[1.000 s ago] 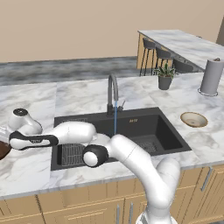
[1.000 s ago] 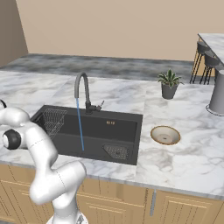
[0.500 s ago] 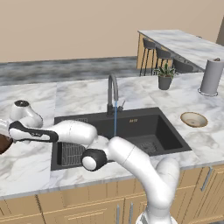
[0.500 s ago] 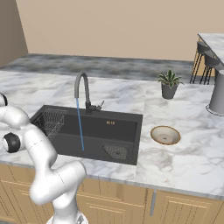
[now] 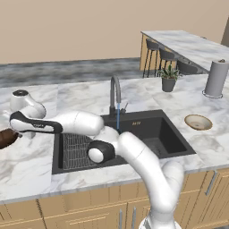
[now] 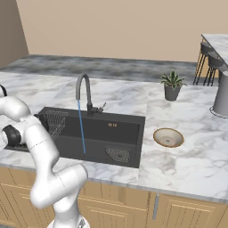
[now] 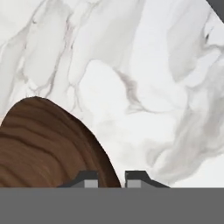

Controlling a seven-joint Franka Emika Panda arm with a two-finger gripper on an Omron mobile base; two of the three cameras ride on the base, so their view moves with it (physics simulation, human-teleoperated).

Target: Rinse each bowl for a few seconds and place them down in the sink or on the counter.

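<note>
Far left in the left base view, your arm is stretched out over the marble tabletop (image 5: 31, 161) left of the sink, and the gripper (image 5: 12, 133) sits at the frame edge right on the dark brown bowl (image 5: 6, 138). Only a sliver of that bowl shows there, held above the tabletop.

In the hand view the brown wood-grained bowl (image 7: 43, 144) takes the lower left, its rim running down into the gap between the two finger tips (image 7: 90, 179). The jaws are narrow, pinched on the bowl's rim, one tip on each side of it. Marble tabletop (image 7: 144, 70) lies behind the bowl.

Moving right: the black sink (image 5: 152, 129) is set into the tabletop, with a wire rack (image 5: 74, 150) in its left part. In the right base view you can see the mesh strainer (image 6: 118, 154) on the sink floor near the right front. The grey arched tap (image 5: 114, 91) stands at the back edge and a thin blue stream of water (image 5: 118, 118) runs from it into the basin.

Right of the sink, the smaller tan bowl (image 5: 198, 121) sits upright on the tabletop, well apart from the gripper. Behind it a potted plant (image 5: 168, 79) stands near the back, and a grey paper towel roll (image 5: 216, 78) stands upright further right.
</note>
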